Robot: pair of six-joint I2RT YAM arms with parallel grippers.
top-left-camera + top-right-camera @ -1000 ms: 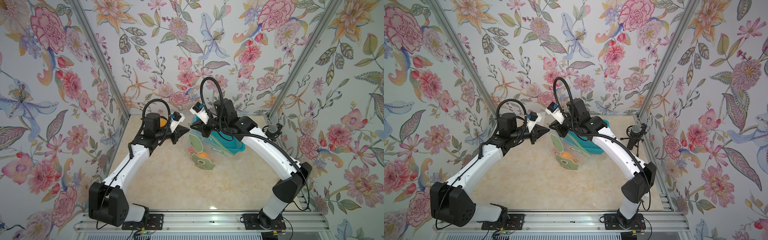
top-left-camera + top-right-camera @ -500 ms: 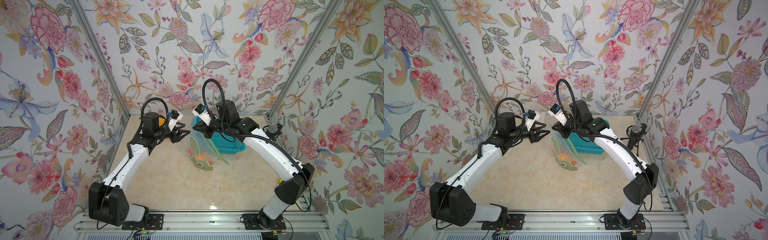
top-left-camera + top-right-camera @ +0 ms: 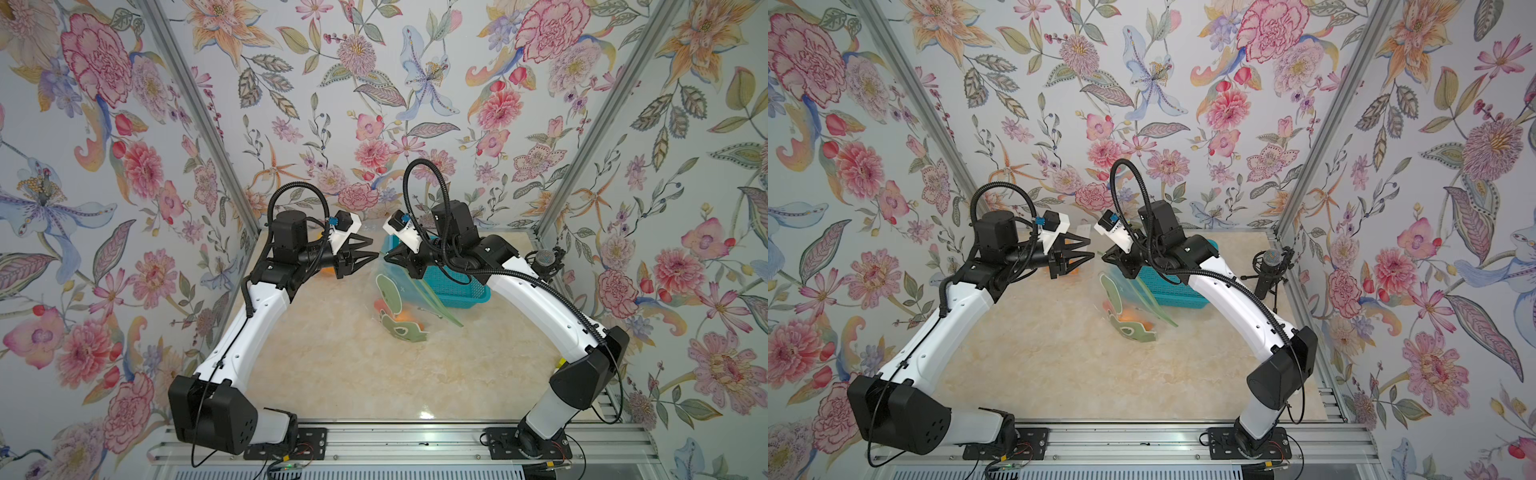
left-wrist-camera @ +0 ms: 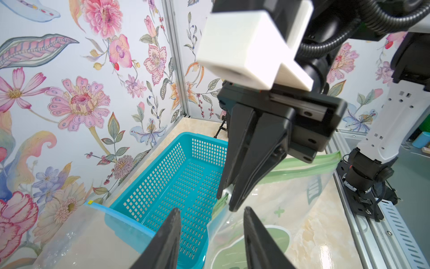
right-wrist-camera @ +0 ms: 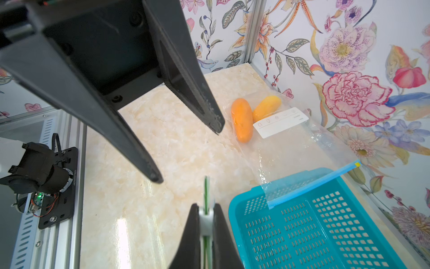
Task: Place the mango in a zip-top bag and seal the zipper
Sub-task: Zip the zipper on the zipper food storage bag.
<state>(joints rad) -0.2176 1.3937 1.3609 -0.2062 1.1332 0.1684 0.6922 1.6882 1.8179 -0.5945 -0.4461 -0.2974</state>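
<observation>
The right gripper (image 4: 229, 202) is closed on the top corner of the green-printed zip bag (image 3: 409, 303), above the basket's near corner. In the right wrist view its fingers (image 5: 194, 223) pinch the bag's green zipper edge (image 5: 206, 186), with a small white piece between them. The bag hangs from that grip beside the blue basket (image 3: 469, 297), on the side nearer the arm bases, and its lower end rests on the marble table (image 3: 353, 374). Whether the zipper (image 4: 302, 166) is closed along its whole length cannot be told.

The mango (image 3: 401, 316) lies inside this bag at its lower end. It shows as an orange shape behind the green print in both top views (image 3: 1133, 316).

The left gripper (image 3: 376, 250) is partly open and holds nothing. It hangs in the air to the left of the basket, its tips facing the right gripper and close to it without touching. In the left wrist view the two fingers (image 4: 167, 237) stand apart on either side of the pinched corner.

A second, clear bag (image 5: 290, 149) lies flat on the table beyond the basket's left end, near the back wall. It holds two more mangoes (image 5: 242, 121) and has a white label (image 5: 280, 122). Its blue zipper strip (image 5: 311, 184) rests across the basket's rim.
</observation>
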